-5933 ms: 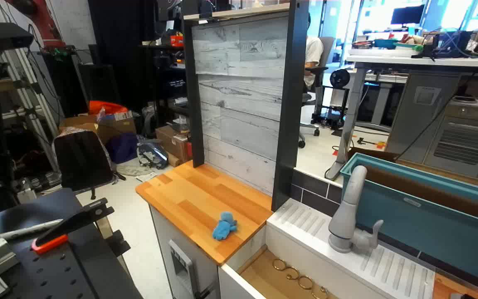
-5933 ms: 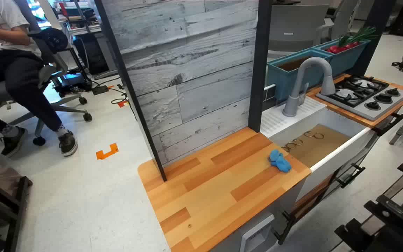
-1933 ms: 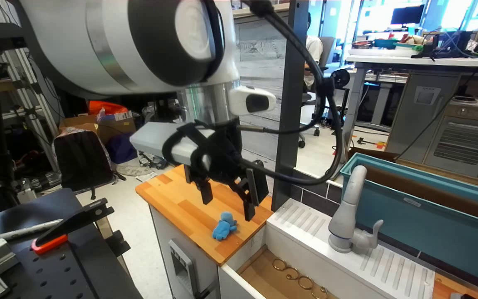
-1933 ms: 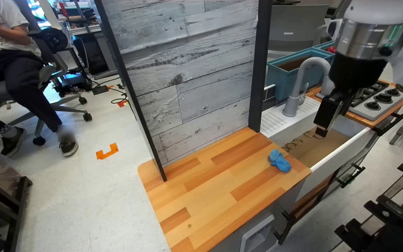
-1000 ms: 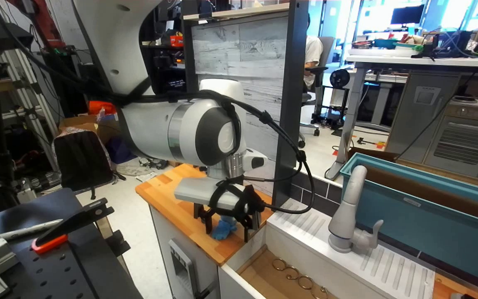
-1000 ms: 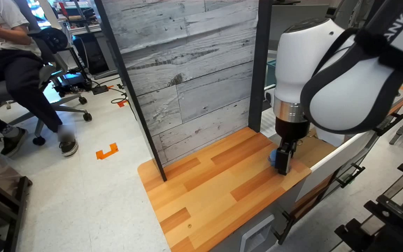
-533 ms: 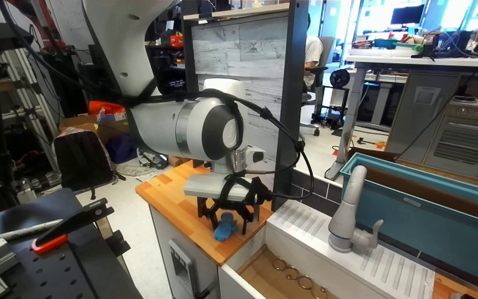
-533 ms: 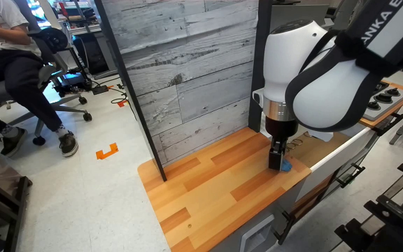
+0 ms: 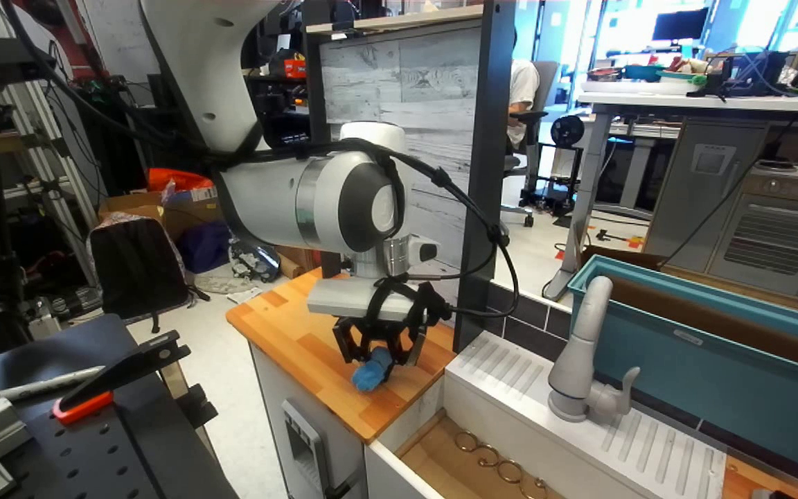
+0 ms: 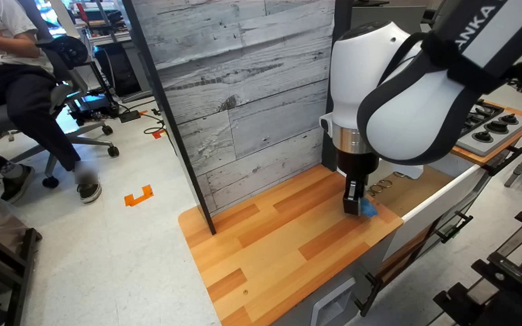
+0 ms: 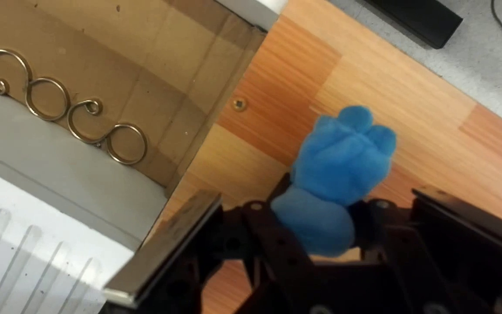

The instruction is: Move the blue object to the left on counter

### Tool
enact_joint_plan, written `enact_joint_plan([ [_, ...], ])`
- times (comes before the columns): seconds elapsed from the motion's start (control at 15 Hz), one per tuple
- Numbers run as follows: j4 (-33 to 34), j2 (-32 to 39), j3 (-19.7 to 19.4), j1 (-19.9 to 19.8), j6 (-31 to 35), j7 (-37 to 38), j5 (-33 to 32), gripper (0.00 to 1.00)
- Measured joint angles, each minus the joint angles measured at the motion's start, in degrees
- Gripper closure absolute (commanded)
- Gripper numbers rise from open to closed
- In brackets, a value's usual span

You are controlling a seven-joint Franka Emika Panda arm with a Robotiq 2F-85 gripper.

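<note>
The blue object [image 9: 369,376], a small lumpy plush, is at the sink end of the wooden counter [image 10: 261,253]. My gripper [image 11: 320,203] is shut on it, with a finger on either side of its narrow middle in the wrist view. One rounded blue end bulges back toward the palm and the larger end sticks out ahead. In an exterior view the black gripper [image 10: 354,209] points down and hides part of the plush. Whether the blue object still touches the counter, I cannot tell.
The white sink [image 9: 510,388] with gold curled rings [image 11: 46,98] adjoins the counter's end. A grey faucet [image 9: 579,353] and a teal planter [image 9: 690,346] stand beyond it. A grey plank panel [image 10: 252,104] rises along the back edge of the counter.
The arm has come down over the counter since the earlier frames. The jaws, wide apart half a second ago, have closed around the blue object, which has shifted and tilted slightly.
</note>
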Motion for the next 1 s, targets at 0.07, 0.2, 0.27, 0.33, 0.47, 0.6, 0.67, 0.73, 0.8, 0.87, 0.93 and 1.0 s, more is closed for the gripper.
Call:
enact_joint_plan([
  [0.07,0.3,0.0,0.1,0.2,-1.0,0.4,0.0,0.97],
  [0.2,1.2,0.0,0.5,0.8,-3.2,1.3,0.0,0.97],
  [0.27,1.9,0.0,0.6,1.4,-4.2,2.2,0.0,0.97],
  [0.33,2.7,0.0,0.6,2.2,-5.0,3.2,0.1,0.97],
  [0.47,4.6,0.0,0.7,4.1,-6.2,5.6,0.1,0.97],
  [0.6,6.7,0.1,0.8,6.0,-8.0,7.9,0.3,0.97],
  [0.67,7.7,0.1,1.1,6.9,-9.2,8.8,0.5,0.97],
  [0.73,8.6,0.2,1.3,7.6,-10.1,9.5,1.0,0.97],
  [0.8,9.4,0.3,1.6,8.2,-11.1,10.2,1.3,0.97],
  [0.87,10.3,0.6,1.8,8.8,-12.0,10.8,1.6,0.97],
  [0.93,11.2,1.0,2.0,9.4,-12.7,11.2,2.0,0.97],
  [1.0,12.2,1.6,2.3,9.8,-13.5,11.3,2.4,0.97],
])
